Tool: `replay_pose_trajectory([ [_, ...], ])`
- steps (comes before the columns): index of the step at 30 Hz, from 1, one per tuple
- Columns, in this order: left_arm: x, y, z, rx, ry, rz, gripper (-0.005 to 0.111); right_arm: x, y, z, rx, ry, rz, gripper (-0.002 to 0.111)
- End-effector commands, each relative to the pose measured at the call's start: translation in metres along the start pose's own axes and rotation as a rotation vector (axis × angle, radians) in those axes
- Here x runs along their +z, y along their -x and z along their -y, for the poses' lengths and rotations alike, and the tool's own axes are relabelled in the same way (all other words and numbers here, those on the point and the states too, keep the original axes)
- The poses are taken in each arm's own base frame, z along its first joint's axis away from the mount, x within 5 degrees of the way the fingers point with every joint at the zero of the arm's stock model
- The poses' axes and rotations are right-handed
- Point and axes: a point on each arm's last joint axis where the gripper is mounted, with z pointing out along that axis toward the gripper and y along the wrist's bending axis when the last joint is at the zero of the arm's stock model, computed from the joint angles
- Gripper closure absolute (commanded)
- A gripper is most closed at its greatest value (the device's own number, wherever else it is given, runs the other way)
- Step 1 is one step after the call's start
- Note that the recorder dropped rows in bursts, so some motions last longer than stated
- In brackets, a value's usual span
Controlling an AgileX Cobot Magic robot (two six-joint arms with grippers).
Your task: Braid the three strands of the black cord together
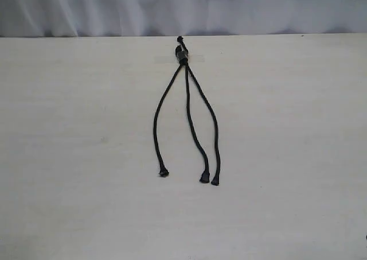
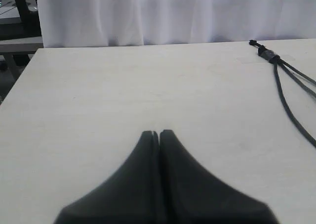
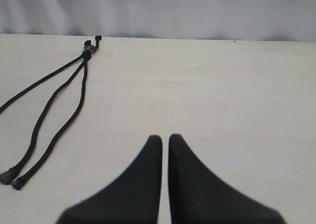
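The black cord (image 1: 181,56) lies flat on the pale table, its knot and dark binding at the far end under a strip of clear tape. From there the three strands fan toward the near side, unbraided: left strand (image 1: 157,119), middle strand (image 1: 191,119), right strand (image 1: 211,119), each ending in a thickened tip. My left gripper (image 2: 159,132) is shut and empty, well to the left of the cord (image 2: 284,98). My right gripper (image 3: 165,137) is shut with only a thin slit, empty, and to the right of the strands (image 3: 49,105). Neither gripper shows in the exterior view.
A white curtain (image 1: 183,7) hangs behind the table's far edge. The table's left edge (image 2: 19,80) shows in the left wrist view, with dark furniture (image 2: 22,6) beyond it.
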Motion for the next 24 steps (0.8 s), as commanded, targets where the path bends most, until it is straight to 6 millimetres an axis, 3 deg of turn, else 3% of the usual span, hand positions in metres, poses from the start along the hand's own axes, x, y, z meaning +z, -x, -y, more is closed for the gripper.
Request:
replay_pose_trajectory([
  [1, 0.000, -0.001, 0.000, -0.002, 0.000, 0.002, 0.107, 0.000, 0.000, 0.000, -0.010, -0.001, 0.010, 0.104],
  [15, 0.000, -0.001, 0.000, -0.004, 0.000, 0.002, 0.107, 0.000, 0.002, 0.000, -0.017, -0.003, 0.029, 0.104],
  [24, -0.001, 0.011, -0.001, 0.093, 0.018, 0.136, 0.107, -0.009, 0.038, -0.001, -0.017, 0.005, 0.442, 0.104],
])
